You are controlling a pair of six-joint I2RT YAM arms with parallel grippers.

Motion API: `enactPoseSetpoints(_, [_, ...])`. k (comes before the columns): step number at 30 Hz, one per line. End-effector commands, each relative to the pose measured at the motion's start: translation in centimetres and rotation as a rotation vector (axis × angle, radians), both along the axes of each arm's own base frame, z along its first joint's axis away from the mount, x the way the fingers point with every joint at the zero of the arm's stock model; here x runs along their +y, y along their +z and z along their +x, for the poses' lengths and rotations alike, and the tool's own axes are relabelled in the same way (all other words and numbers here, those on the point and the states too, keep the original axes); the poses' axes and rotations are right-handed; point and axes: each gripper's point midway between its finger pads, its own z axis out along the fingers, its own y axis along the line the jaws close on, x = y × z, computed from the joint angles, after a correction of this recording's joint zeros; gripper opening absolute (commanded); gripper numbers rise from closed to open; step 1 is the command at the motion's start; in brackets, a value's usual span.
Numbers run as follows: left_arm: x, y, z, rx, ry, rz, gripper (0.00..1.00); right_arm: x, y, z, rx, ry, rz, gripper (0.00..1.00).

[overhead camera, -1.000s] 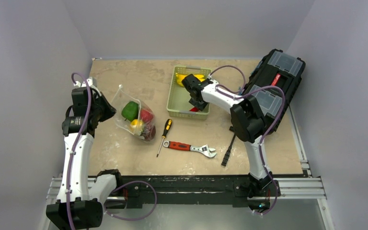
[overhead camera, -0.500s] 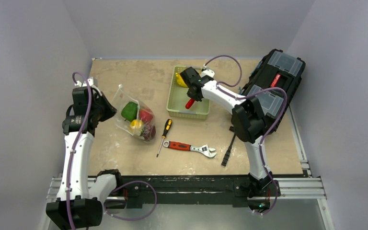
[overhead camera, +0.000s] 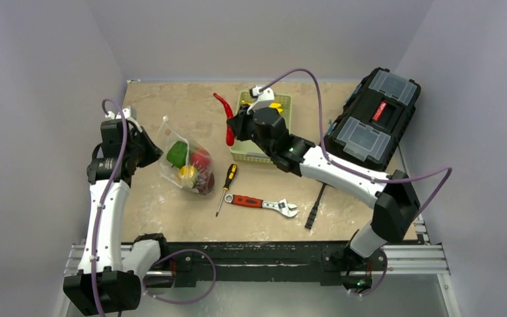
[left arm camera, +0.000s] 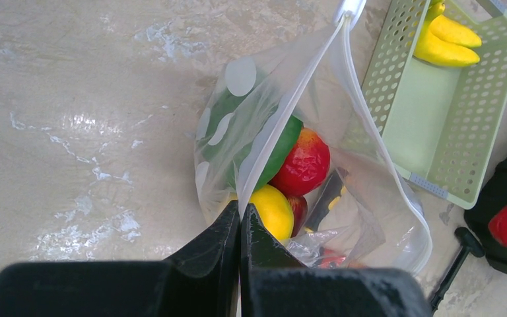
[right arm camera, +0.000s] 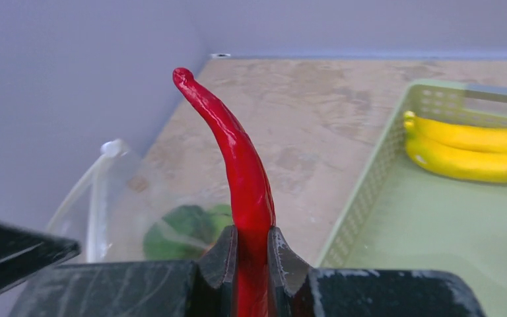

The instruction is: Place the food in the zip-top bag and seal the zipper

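The right jaws were clamped on a red chili (right arm camera: 241, 158), holding it off the desk (overhead camera: 171, 211) between the basket (left arm camera: 386, 72) and the bag (overhead camera: 183, 158). The left jaws were pressed together on the bag's rim, seemingly at the zipper (left arm camera: 294, 105), keeping its mouth open. Inside lay a green pepper (left arm camera: 277, 148), a red fruit (left arm camera: 304, 162) and a yellow one (left arm camera: 270, 211). Bananas (right arm camera: 469, 148) lay in the basket.

Right gripper (overhead camera: 234, 130) clamps a long glossy red chili pepper (overhead camera: 225, 112), raised between the pale green slotted basket (overhead camera: 241, 156) and the clear dotted zip-top bag (overhead camera: 166, 135). Left gripper (overhead camera: 152, 152) pinches the bag's edge. Green toy vegetable (overhead camera: 179, 153), red fruit (overhead camera: 201, 159) and yellow fruit (overhead camera: 187, 173) lie inside.
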Motion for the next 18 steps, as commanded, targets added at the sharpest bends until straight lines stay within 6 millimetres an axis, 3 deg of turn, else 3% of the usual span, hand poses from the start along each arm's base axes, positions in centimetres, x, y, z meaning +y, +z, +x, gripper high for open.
enactPoseSetpoints(1, [0.0, 0.2, 0.5, -0.027, -0.022, 0.008, 0.0, 3.1, 4.5, -3.8, -0.153, 0.247, 0.177, 0.0])
enactPoseSetpoints(9, [0.1, 0.3, 0.4, -0.034, -0.02, 0.013, 0.0, 7.6, 9.0, -10.6, -0.217, 0.488, 0.354, 0.0])
enactPoseSetpoints(13, [0.1, 0.7, 0.4, -0.054, -0.019, 0.016, 0.0, 10.2, 10.0, -12.1, -0.203, 0.493, 0.395, 0.0])
enactPoseSetpoints(18, [0.1, 1.4, 0.2, -0.093, -0.017, 0.022, 0.0, 13.0, 9.0, -12.9, -0.172, 0.483, 0.447, 0.0])
